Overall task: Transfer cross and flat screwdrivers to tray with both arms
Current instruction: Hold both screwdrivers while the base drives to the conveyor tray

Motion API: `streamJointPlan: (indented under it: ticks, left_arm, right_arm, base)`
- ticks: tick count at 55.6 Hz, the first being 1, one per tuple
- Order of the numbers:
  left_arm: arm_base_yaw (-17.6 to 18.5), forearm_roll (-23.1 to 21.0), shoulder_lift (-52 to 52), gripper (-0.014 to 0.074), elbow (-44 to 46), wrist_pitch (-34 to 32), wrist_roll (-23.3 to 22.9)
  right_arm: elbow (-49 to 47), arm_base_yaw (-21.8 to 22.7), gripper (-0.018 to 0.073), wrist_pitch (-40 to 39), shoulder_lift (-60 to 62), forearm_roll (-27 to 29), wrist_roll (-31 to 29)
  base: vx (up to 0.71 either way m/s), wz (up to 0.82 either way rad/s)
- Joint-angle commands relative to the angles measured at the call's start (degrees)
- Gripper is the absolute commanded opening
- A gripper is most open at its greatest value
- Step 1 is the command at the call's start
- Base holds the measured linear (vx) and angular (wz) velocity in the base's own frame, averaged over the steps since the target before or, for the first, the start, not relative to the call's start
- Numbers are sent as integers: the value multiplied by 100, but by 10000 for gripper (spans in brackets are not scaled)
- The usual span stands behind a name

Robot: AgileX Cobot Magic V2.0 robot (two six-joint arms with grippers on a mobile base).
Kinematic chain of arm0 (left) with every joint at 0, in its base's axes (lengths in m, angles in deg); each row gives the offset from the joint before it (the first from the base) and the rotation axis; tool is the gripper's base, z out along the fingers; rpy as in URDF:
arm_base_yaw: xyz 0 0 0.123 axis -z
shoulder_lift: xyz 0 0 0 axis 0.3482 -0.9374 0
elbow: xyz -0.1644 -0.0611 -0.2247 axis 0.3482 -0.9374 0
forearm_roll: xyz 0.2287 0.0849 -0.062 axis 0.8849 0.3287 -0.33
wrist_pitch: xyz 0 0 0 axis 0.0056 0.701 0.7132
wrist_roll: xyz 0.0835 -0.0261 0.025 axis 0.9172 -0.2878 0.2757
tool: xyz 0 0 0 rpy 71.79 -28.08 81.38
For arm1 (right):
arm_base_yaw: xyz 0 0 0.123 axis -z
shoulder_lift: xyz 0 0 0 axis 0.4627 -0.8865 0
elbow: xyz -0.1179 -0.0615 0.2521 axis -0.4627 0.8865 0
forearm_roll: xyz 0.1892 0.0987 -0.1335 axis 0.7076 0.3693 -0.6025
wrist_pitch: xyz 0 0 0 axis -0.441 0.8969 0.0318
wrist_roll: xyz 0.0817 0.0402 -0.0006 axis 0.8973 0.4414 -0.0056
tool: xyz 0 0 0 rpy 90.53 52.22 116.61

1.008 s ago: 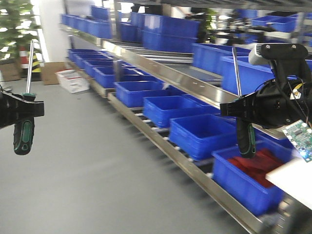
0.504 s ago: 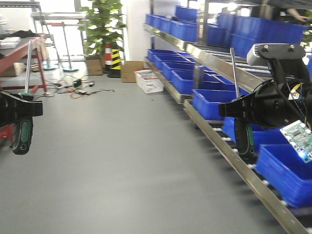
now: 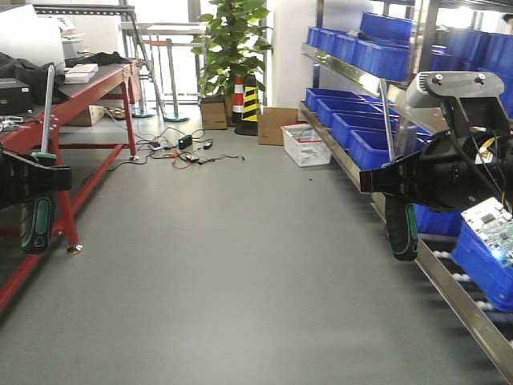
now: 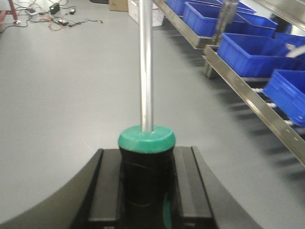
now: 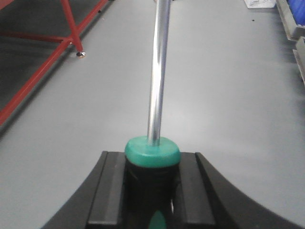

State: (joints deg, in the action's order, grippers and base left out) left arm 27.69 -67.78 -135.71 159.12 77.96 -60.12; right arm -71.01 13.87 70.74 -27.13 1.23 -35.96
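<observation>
The left gripper is a black, blocky shape at the left edge of the front view. Its jaws pinch the left screwdriver just under the handle's rounded green cap. The handle is black with green inlays and hangs below the jaws, while the thin, polished steel shaft points straight up. In the left wrist view, flat black fingers press against both sides of the ribbed black handle, and the smooth green collar sits just above them.

The right gripper holds the right screwdriver the same way. Its jaws are clamped on the upper handle, the dark handle with its green stripe hangs below, and the shiny round shaft leans slightly left as it rises. The right wrist view shows the same green dome and mirror-like shaft between two matte black fingers.

Both tools are held in the air above a smooth grey floor, well apart from each other. Neither tip is clear enough to tell cross from flat.

A red metal-framed table stands on the left. On the right, rectangular blue plastic bins fill a steel roller rack. A bare green circuit board hangs by the right arm. Farther back are a leafy potted plant, a cardboard box and loose cables.
</observation>
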Motion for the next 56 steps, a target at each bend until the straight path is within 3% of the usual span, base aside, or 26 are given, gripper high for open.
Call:
streamJointPlan:
  ticks: [1, 35, 56]
  left_arm:
    - [22, -113, 193, 0, 197, -500, -43]
    - [22, -113, 193, 0, 197, -500, -43]
    - [22, -113, 193, 0, 197, -500, -43]
  right_arm:
    - [-194, -1, -8, -560, 213, 6, 0]
    - [-194, -1, -8, -560, 213, 6, 0]
    - [-194, -1, -8, -560, 213, 6, 0]
  base:
    - [48, 20]
    - [49, 16]
    - [48, -18]
